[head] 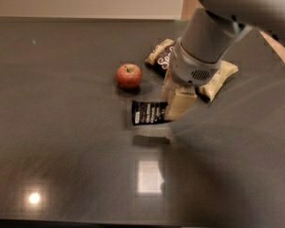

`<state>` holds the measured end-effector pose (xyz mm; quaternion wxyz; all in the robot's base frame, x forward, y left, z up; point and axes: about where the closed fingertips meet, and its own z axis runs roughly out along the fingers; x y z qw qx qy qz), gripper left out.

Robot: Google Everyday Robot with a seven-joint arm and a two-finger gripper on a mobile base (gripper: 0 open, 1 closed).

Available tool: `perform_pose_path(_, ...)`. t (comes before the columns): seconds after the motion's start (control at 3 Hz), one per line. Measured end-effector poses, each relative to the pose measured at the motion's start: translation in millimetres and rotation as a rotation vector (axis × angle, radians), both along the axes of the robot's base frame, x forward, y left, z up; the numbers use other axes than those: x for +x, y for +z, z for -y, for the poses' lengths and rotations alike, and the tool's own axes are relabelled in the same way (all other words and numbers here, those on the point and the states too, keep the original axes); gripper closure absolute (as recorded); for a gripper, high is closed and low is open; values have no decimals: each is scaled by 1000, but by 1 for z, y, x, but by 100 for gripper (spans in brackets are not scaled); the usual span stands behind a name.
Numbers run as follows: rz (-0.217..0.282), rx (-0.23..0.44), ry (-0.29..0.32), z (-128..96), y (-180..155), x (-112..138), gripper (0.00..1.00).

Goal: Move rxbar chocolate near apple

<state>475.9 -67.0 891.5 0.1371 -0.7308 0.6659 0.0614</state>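
The rxbar chocolate (pixel 148 112) is a flat black wrapper with white lettering, held just above the dark table (pixel 61 141), with its reflection beneath it. My gripper (pixel 174 109), with cream fingers (pixel 181 103), is shut on the bar's right end. The red apple (pixel 128 75) sits on the table just up and to the left of the bar, a short gap away. My grey arm comes in from the upper right.
A brown-and-cream SeaSalt snack bag (pixel 159 54) lies behind the apple to the right, partly hidden by my arm; its cream end (pixel 222 76) shows past my wrist. The table's right edge (pixel 280 51) runs diagonally at the upper right.
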Motion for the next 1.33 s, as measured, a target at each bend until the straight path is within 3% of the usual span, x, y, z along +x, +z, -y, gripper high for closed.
perform_pose_path(0.33, 13, 15, -63, -4, -3, 48, 100)
perform_pose_path(0.67, 12, 33, -103, -6, -9, 80, 100)
perform_pose_path(1.33, -3, 34, -131, -6, -27, 105, 57)
